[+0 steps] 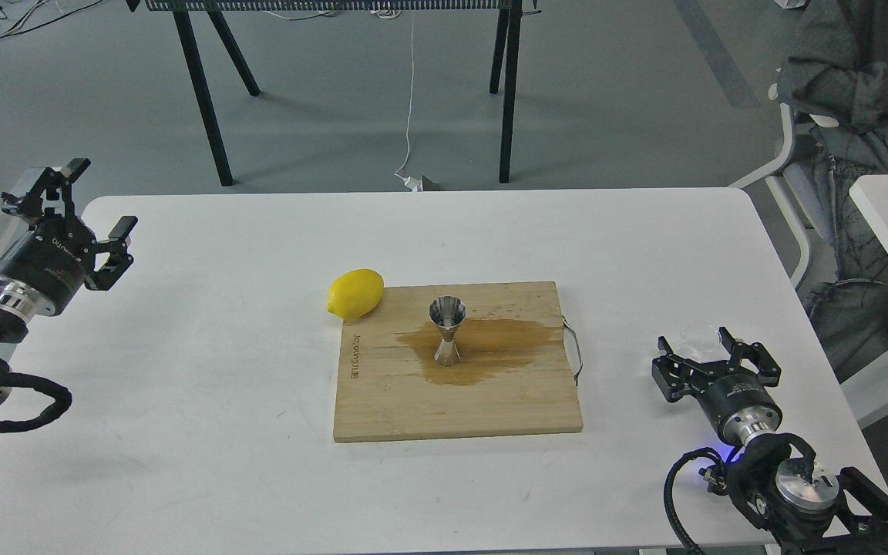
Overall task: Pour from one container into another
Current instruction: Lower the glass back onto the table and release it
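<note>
White table (182, 347): jigger (448, 331) upright; clear cup (701, 336) between right fingers (721, 340); left fingers (124, 226) spread.

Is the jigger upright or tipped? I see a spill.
Upright: the jigger stands on its narrow base on the cutting board, open cone up, within the brown puddle.

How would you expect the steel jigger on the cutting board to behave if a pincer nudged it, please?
The jigger would probably tip easily: it stands upright on a narrow waist and small base. Its polished steel looks slippery. The brown wet patch beneath it on the cutting board may let it slide.
</note>
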`<state>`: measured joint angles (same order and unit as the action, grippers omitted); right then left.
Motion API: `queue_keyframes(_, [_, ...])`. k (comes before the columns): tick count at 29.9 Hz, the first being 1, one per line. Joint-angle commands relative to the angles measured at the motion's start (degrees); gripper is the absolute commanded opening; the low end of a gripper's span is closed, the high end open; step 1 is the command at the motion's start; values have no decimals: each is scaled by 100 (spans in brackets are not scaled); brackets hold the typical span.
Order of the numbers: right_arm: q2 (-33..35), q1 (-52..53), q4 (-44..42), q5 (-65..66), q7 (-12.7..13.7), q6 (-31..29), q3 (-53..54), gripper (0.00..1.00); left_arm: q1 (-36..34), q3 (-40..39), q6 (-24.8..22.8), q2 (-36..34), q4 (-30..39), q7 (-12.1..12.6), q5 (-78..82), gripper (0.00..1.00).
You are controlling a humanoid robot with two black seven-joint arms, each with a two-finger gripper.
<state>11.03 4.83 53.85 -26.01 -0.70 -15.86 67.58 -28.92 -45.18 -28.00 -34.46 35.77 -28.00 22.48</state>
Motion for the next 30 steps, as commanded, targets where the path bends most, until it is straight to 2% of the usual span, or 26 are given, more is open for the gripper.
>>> queue_keyframes(1, [162,-351,424,-9,-18,21,54,96,0,0,0,1,0,0,2,100])
queue_keyframes(10, [611,-1124,1074,-44,-44,48,361,96,0,0,0,-8,0,0,2,100])
queue_keyframes(19, [1462,-1696,2577,8,-79,-110,1099,97,26,-9,0,1,0,0,-24,100])
queue_keyframes(22, [1692,-1478,2587,61,-71,-434,1196,97,26,-35,0,18,9,0,-25,100])
queue_keyframes(25, [1780,-811,2412,411,-71,-611,1188,97,26,-35,0,36,9,0,-33,100])
queue_keyframes(30, [1675,288,1605,887,-18,-638,1048,97,61,-44,0,53,9,0,-165,100])
